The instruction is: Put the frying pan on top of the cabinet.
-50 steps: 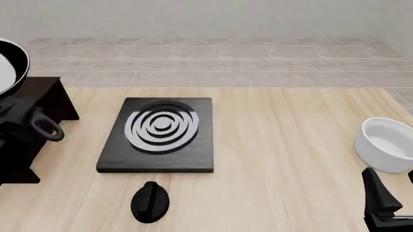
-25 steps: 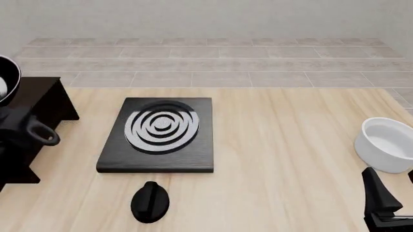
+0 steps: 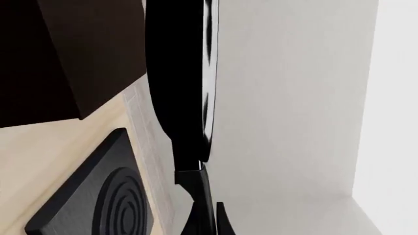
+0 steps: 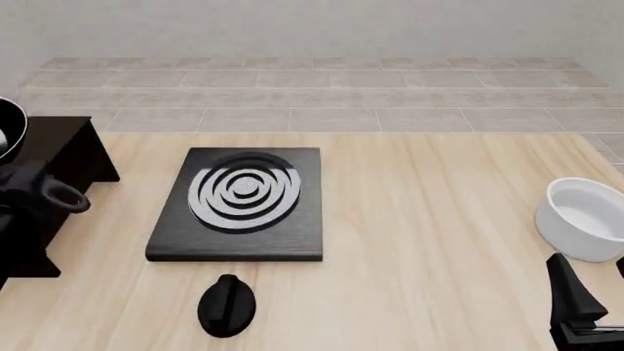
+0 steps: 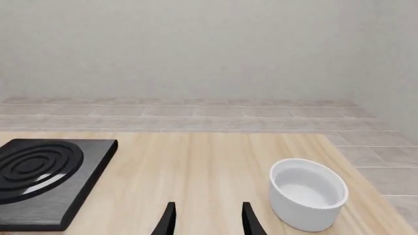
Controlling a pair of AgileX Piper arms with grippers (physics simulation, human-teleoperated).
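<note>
The frying pan (image 4: 8,131) shows only as a sliver at the far left edge of the front view, over the dark cabinet (image 4: 61,150). Its handle loop (image 4: 64,197) hangs in front of the cabinet. The left wrist view sees the pan (image 3: 177,73) edge-on beside the cabinet (image 3: 72,54), tilted steeply. Its thin handle (image 3: 199,188) runs back between the fingers of my left gripper (image 3: 209,223), which is shut on it. My right gripper (image 5: 207,220) stands open and empty over the table's front right (image 4: 577,307), near the white bowl.
A flat black stove plate (image 4: 239,205) with silver rings lies left of centre. A black oval knob (image 4: 227,306) sits in front of it. The white round bowl (image 4: 588,219) stands at the right edge, just beyond my right gripper.
The pan has slid further left, mostly out of the front view, and its handle loop has shifted left with it. The right arm has not moved.
</note>
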